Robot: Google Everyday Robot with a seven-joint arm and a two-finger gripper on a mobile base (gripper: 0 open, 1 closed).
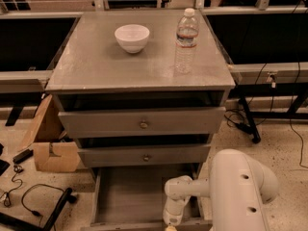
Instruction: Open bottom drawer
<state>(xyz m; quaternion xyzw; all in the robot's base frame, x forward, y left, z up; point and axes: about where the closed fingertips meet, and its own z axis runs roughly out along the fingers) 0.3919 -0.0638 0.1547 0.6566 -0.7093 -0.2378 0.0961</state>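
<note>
Cardboard box [50, 153]: floor, left of cabinet [96, 66].
Bowl [132, 37]: cabinet top, back-left.
Bottom drawer [139, 191]: pulled out, lowest of three.
Hand [169, 227]: at drawer's front edge, centre; grip cannot tell.
Bottle [186, 40]: upright, cabinet top's right side.

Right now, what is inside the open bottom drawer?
The bottom drawer shows only bare grey floor. The arm covers its front right corner, with the tool at its front edge.
</note>
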